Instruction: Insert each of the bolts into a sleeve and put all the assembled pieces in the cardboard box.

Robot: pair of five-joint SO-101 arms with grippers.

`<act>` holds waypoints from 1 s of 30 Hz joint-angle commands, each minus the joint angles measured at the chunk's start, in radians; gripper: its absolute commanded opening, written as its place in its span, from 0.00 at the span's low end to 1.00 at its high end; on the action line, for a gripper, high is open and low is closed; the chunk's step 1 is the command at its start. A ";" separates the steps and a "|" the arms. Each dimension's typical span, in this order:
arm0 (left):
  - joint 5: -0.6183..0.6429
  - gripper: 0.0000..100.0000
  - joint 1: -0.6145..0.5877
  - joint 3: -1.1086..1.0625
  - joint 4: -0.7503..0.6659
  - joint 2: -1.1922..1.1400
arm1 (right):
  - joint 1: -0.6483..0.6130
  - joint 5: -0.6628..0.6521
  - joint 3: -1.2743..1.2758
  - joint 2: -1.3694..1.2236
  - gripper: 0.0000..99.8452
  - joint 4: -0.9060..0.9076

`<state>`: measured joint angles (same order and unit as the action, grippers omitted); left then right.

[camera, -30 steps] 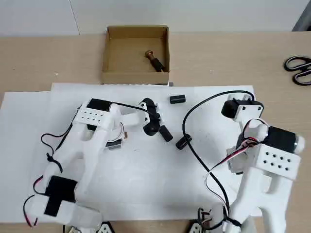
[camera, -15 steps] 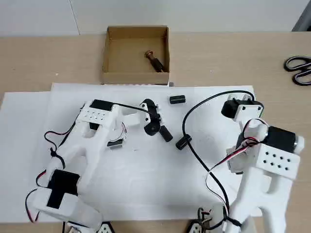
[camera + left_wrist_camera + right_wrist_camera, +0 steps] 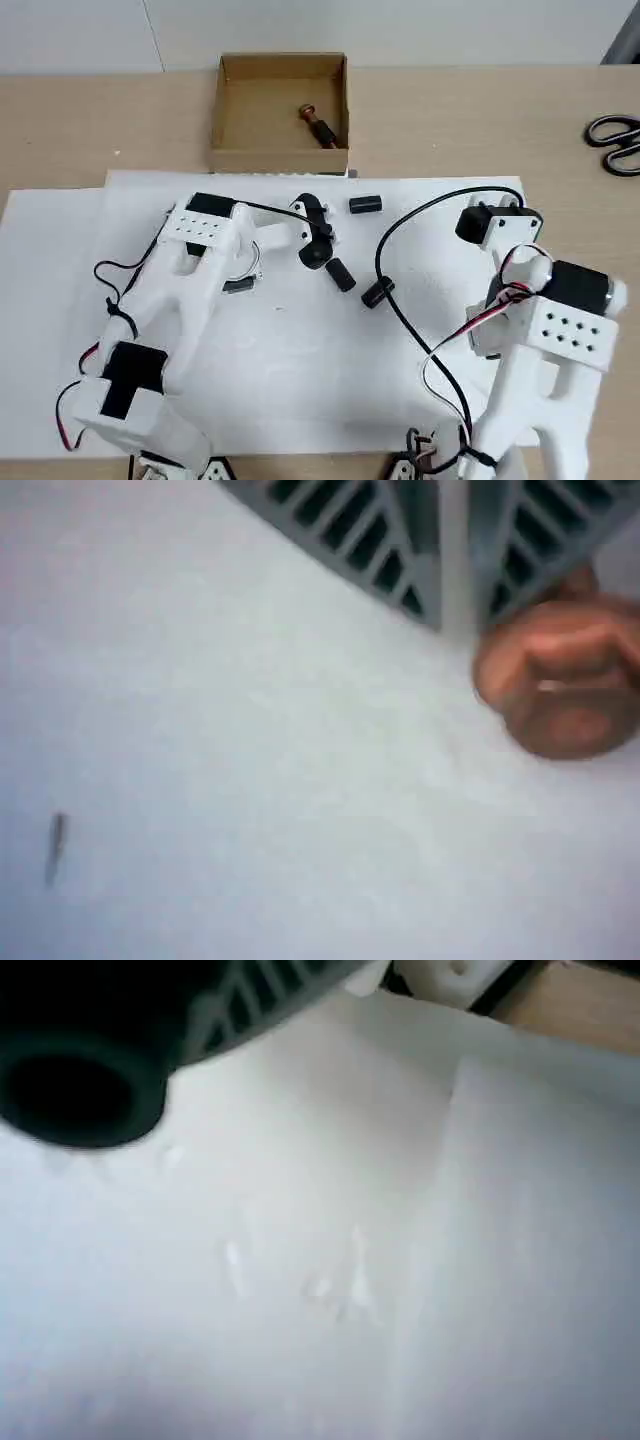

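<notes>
In the left wrist view my left gripper (image 3: 455, 620) is shut, its ribbed fingers (image 3: 350, 530) pressed together over a copper-coloured bolt (image 3: 560, 685) just above the white paper. From above, the left gripper (image 3: 314, 236) hangs a little below the cardboard box (image 3: 226, 110), in which one assembled bolt (image 3: 320, 126) lies. Loose black sleeves lie on the paper beside that gripper (image 3: 341, 274) and nearer the box (image 3: 365, 205). My right gripper (image 3: 480, 222) is over the paper's right side, shut on a black sleeve (image 3: 78, 1092) whose bore faces the camera.
A large white paper sheet (image 3: 300, 370) covers the table in front of the box. A black cable (image 3: 400, 310) loops across the paper. Scissors (image 3: 615, 142) lie at the far right on bare table.
My left arm has shifted right and toward the box, drawing its gripper away from the sleeve on the paper. The right arm has not moved.
</notes>
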<state>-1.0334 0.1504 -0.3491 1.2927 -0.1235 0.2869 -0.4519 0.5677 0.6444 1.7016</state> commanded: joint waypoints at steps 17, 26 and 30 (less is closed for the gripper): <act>-0.008 0.01 -0.002 0.208 0.226 -0.003 | 0.010 0.014 -0.005 0.025 0.00 -0.008; -0.003 0.10 -0.005 0.191 0.175 -0.003 | 0.010 0.014 -0.005 0.022 0.00 -0.008; -0.003 0.10 -0.018 0.191 0.132 -0.015 | 0.010 0.014 -0.005 0.025 0.00 -0.008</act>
<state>-1.0334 0.1366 -0.1788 1.4569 -0.1358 0.2869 -0.4473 0.5677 0.6444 1.7016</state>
